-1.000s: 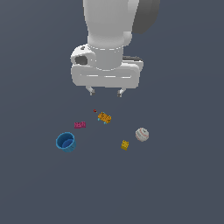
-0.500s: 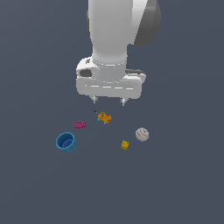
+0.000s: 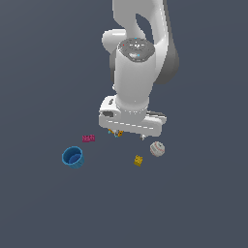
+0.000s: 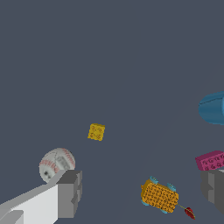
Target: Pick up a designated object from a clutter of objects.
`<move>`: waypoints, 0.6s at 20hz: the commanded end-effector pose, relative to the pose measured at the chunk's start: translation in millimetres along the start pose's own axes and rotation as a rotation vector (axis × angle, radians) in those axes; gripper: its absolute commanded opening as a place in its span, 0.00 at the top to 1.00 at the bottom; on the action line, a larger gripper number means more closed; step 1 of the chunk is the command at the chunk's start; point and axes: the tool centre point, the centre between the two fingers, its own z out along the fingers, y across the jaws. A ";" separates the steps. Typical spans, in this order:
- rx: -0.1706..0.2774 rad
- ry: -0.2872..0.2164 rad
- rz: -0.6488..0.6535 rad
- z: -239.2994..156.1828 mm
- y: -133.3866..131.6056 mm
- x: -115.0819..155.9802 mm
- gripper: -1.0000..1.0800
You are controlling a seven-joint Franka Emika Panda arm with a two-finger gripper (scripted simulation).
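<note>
Jaws (image 4: 140, 192) spread wide and released, nothing between the pads; one grey fingertip (image 4: 70, 192) low beside the ball, the other (image 4: 213, 189) just under the pink piece. Hand (image 3: 131, 121) hanging low over the dark table (image 3: 43, 72), wrist pointed down, likely set that way for a top-down grasp. Designated yellow brick (image 4: 96, 131) lying alone on bare table, ahead of the open jaws and clear of both fingertips, not yet bracketed; in the exterior view the same brick (image 3: 138, 160) sits just below the hand, near the ball. Whitish striped ball (image 4: 56, 164) close to one fingertip, almost touching in the wrist view; real gap cannot be told. Orange speckled piece (image 4: 159, 197) lying between the two fingertips, tiny red bead (image 4: 189, 212) right beside it: wrong object in the line of closing, so jaws probably need shifting toward the brick before descent. Pink flat piece (image 4: 211, 160) near the other fingertip. Blue cup (image 3: 72, 157) well apart from the jaws, upright in the exterior view with the mouth showing; interior looks empty, nothing seen inside. Brick's isolation judged helpful: room on all sides for the pads, the ball being the nearest neighbour and the likeliest to be nudged. Pickup judged not yet begun, approach stage only.
</note>
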 end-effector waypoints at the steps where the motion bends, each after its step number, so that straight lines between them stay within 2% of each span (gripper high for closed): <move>1: 0.003 -0.005 0.041 28.8 -11.7 3.8 0.04; 7: 0.009 -0.015 0.129 90.7 -34.9 6.2 0.04; 12: 0.011 -0.021 0.179 126.3 -47.1 4.1 0.04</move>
